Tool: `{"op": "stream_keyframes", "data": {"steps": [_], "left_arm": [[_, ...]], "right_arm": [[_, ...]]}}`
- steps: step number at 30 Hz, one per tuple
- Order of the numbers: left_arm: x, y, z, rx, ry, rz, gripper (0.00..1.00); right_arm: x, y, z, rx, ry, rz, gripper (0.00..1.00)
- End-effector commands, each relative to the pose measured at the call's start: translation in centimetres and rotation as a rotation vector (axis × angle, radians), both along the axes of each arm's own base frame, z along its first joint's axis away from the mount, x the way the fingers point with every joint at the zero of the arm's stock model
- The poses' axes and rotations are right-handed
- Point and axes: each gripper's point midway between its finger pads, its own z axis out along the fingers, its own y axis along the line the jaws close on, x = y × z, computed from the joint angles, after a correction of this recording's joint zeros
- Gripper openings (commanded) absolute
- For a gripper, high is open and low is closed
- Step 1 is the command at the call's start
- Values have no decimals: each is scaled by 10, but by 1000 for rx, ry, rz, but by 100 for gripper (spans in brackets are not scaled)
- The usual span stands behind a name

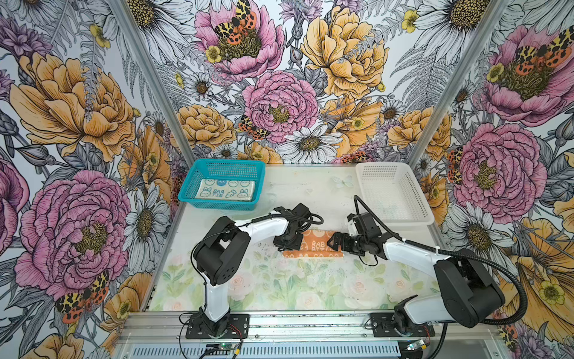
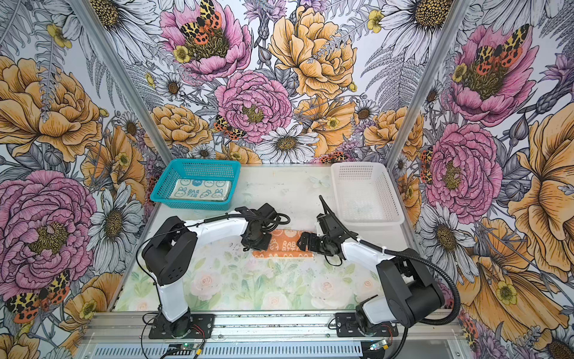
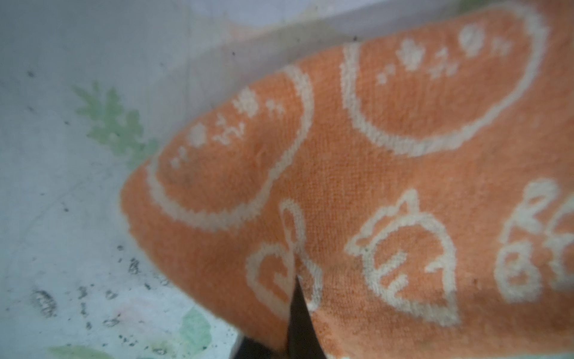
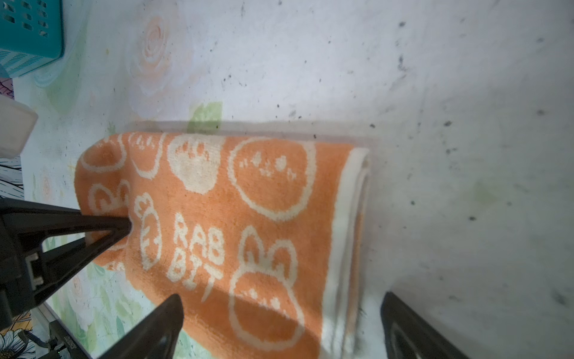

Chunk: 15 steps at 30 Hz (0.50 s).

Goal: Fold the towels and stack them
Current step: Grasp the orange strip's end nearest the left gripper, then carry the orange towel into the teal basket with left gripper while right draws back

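Note:
An orange towel with white bunnies and "RABBIT" lettering lies folded into a long strip on the mid-table. My left gripper is shut on its rounded left end; in the left wrist view the pinched fingertips press into the orange towel. My right gripper stands open over the white-hemmed right end of the orange towel, one finger on each side. A folded cream towel with blue bunnies lies in the teal basket.
A white mesh basket stands at the back right, just behind the right arm. The teal basket stands at the back left, and its corner shows in the right wrist view. Floral walls close in both sides and the back.

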Motion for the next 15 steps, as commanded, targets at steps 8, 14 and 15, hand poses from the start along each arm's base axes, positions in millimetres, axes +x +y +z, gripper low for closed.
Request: {"op": "stream_keyframes", "data": {"steps": [8,14,15], "left_arm": [[81,84,77,392,-206,-33,0],[145,125,136,486,-362,35,0],[156,134,145,499,-385,57,0]], "right_arm": [[32,22,40,52,-107,39,99],[54,45,69,107,-159,81,99],[58,49,74,115,-169,88,99]]}}
